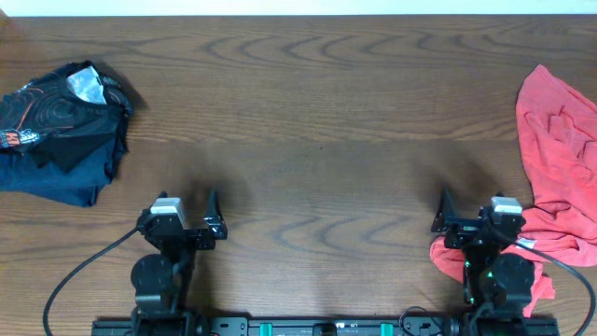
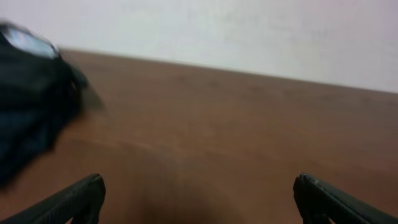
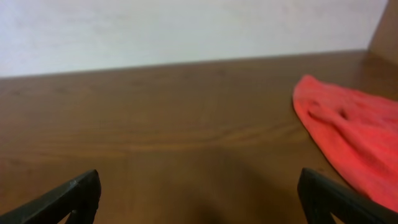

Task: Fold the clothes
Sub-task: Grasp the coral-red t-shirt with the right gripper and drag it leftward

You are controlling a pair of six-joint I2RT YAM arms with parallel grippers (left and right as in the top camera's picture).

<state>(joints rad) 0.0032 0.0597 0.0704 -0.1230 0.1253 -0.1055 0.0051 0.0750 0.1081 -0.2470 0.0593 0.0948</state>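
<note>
the coral-red short-sleeved cotton t-shirt point(image 1: 560, 140) is lying crumpled along the right edge of the dark brown wooden table point(image 1: 317, 121). it is running from the far right corner area down to the base of the right arm, where a fold is showing on both sides of that arm. no lettering is showing, and neither hem nor sleeves can be told apart in the heap.

the left gripper point(image 1: 185, 210) is standing with its jaws spread wide and nothing between them. it is hovering over bare wood, well apart from the shirt. the right gripper point(image 1: 469, 210) is likewise spread wide and holding nothing. it is pointing at bare table, with the shirt just beside it on the right.

a dark navy printed garment point(image 1: 56, 131) is lying bunched at the far left and is not involved.

handling judgement: the shirt is looking light, soft and limp. it is likely bending at every point and offering no stiff edge. a pinch on one layer is probably dragging the rest behind it. the fabric is not fragile and is unlikely to slip on wood.

recommended hold: the operator is aiming for an outer fold near the right gripper, then spreading the shirt flat.
</note>
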